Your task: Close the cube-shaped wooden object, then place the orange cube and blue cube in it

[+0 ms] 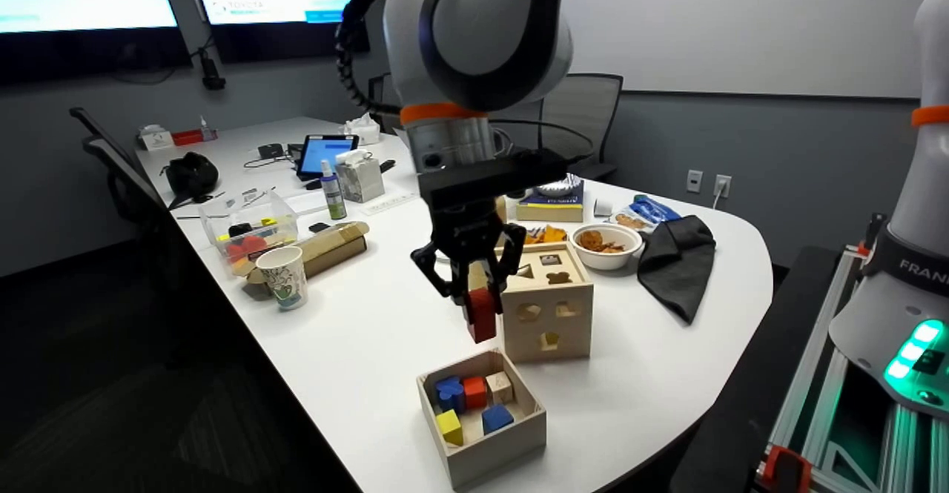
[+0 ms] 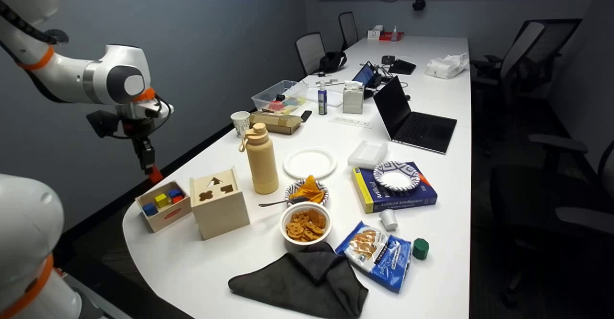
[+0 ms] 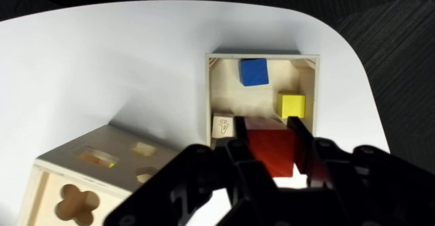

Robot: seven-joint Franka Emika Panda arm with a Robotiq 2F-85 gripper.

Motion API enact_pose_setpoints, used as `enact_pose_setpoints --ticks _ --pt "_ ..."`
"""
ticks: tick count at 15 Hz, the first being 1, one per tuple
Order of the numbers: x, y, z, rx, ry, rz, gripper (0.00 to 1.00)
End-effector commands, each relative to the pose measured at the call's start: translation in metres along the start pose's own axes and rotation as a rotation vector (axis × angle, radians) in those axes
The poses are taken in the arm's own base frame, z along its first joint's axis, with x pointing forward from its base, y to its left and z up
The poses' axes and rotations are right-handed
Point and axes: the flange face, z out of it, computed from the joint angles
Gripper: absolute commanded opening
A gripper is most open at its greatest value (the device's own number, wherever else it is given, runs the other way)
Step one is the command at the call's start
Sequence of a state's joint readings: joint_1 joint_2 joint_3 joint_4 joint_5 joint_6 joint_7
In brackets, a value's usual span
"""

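Note:
The cube-shaped wooden object [image 1: 552, 322] stands beside the shallow tray [image 1: 511, 442]; its holed top panel is in place in both exterior views [image 2: 220, 213]. It shows partly in the wrist view [image 3: 102, 161]. My gripper [image 1: 480, 308] is shut on a red block [image 3: 272, 151] and holds it in the air near the tray. The blue cube [image 3: 254, 72] lies in the tray. Also in the tray are a yellow block [image 3: 292, 106], a plain wood block [image 3: 223, 126], a blue clover-shaped block [image 1: 450, 394] and a red block [image 1: 474, 391]. No clearly orange cube shows.
A tan bottle [image 2: 263, 165] stands close behind the box. A snack bowl [image 2: 307, 225], a chip bowl [image 2: 307, 192] and a dark cloth [image 2: 302, 280] lie beyond it. A paper cup [image 1: 283, 278] stands near the table edge. The tray sits near the rounded table corner.

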State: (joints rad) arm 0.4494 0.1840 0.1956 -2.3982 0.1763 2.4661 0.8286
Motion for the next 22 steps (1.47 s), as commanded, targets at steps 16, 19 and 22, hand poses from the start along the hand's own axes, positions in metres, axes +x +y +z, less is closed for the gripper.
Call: enact_pose_setpoints --ticks 16,19,22 --pt "0.055 0.184 -0.062 0.132 0.042 0.398 0.33" --pt "0.058 0.173 -0.047 0.123 0.022 0.402 0.08" --pt "0.067 0.174 -0.034 0.118 0.021 0.420 0.08"
